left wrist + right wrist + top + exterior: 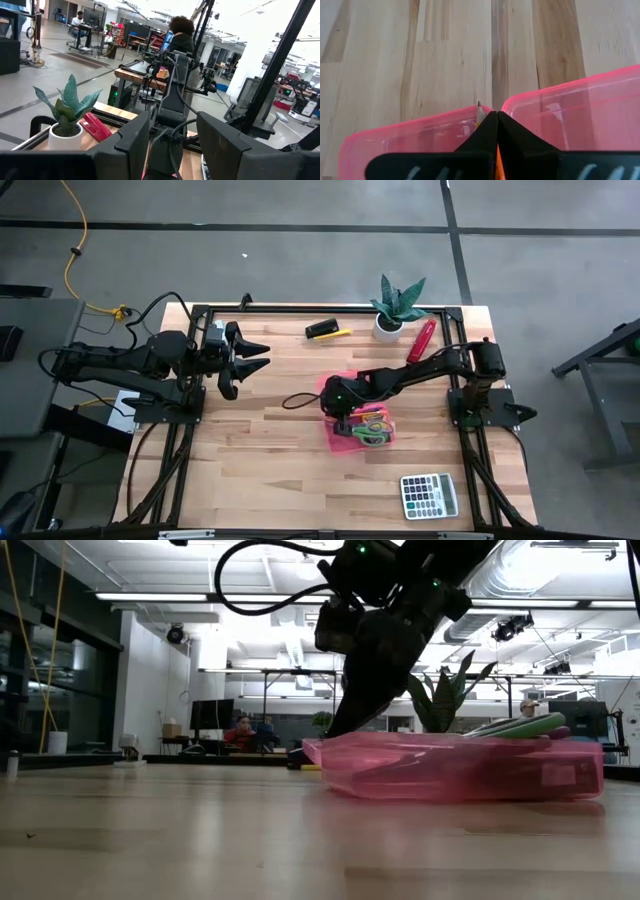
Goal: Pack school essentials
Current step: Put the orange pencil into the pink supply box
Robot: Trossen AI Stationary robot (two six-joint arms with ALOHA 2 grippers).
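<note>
Right gripper [496, 120] over pink tray [420, 132], closed on orange pencil [480, 113]; step: placing; next: lower, release beside scissors [374, 430]; left gripper [238, 360] idle, open.

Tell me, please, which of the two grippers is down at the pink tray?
The right gripper: it reaches into the pink tray beside the green-handled scissors, fingers shut on a pencil. The left gripper waits open, far from it.

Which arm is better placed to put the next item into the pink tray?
Right. The right gripper is already over the pink tray, shut on a pencil. The left gripper hangs open near the table's far left, apart from the tray.
</note>
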